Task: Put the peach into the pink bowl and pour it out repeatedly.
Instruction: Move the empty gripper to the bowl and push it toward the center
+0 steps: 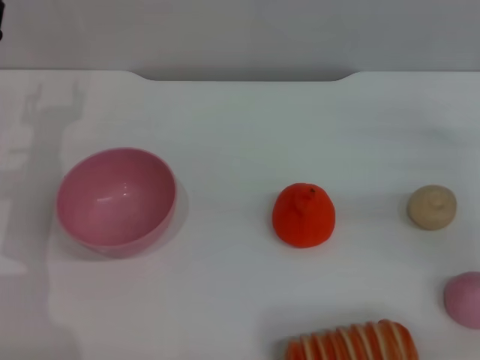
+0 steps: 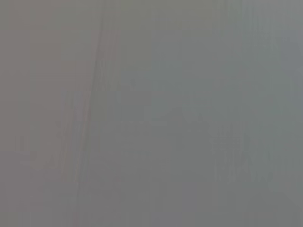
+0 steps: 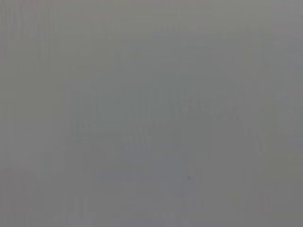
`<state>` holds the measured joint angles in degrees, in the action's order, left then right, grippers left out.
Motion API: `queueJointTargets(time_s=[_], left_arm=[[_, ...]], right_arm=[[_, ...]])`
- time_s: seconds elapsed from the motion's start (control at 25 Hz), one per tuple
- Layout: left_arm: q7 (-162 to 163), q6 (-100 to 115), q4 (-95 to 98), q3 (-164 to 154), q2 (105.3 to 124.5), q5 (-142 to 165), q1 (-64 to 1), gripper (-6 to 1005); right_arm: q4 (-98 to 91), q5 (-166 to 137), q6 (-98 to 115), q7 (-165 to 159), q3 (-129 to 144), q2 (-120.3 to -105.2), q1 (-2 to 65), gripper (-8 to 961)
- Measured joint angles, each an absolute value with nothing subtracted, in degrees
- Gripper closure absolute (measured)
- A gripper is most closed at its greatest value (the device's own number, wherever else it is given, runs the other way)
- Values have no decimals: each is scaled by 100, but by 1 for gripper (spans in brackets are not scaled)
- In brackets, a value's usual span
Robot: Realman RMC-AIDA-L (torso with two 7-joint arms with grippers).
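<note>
The pink bowl [image 1: 116, 199] stands upright and empty on the white table at the left of the head view. The peach [image 1: 465, 299], pale pink and round, lies at the right edge near the front, partly cut off by the frame. Neither gripper appears in any view. Only a grey arm shadow falls on the table left of the bowl. Both wrist views show plain grey surface and nothing else.
An orange-red round fruit [image 1: 303, 214] sits mid-table. A beige lumpy ball [image 1: 432, 207] lies to its right. An orange and cream striped item [image 1: 352, 341] lies at the front edge. The table's far edge [image 1: 240, 75] has a notch.
</note>
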<state>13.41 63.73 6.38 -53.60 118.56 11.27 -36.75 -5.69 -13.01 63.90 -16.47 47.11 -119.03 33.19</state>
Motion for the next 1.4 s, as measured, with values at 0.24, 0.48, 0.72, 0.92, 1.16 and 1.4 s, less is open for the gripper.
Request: queueJointTargets(time_s=[0.24,0.48,0.72,0.92,1.16,1.4], left_arm=[[1328,6281,648,-5448,11845,1104,-3679,269],[1332,6281,649,-5440,11847,1101,-3651,208],[1406,6243,604,-5252,11860,1073,-3660,179],[1545,6104,642,-5211,11860,1069,-3689,183],[1547,6111,659,-5208,11857,931,-3692,183],[1581,6073,650,-5218,11858,449,-3697,184]], right_arm=[[-562,-1286,6397,-1682,4657,-11903,3297,330],[-503,-1285,6364,-1693,4702,-11902,3303,303],[-441,-1325,6334,-1751,4712,-11902,3399,303],[-437,-1332,6233,-1752,4711,-11900,3451,304],[-435,-1338,6188,-1755,4711,-11905,3448,304],[-431,-1344,6187,-1757,4710,-11909,3462,303]])
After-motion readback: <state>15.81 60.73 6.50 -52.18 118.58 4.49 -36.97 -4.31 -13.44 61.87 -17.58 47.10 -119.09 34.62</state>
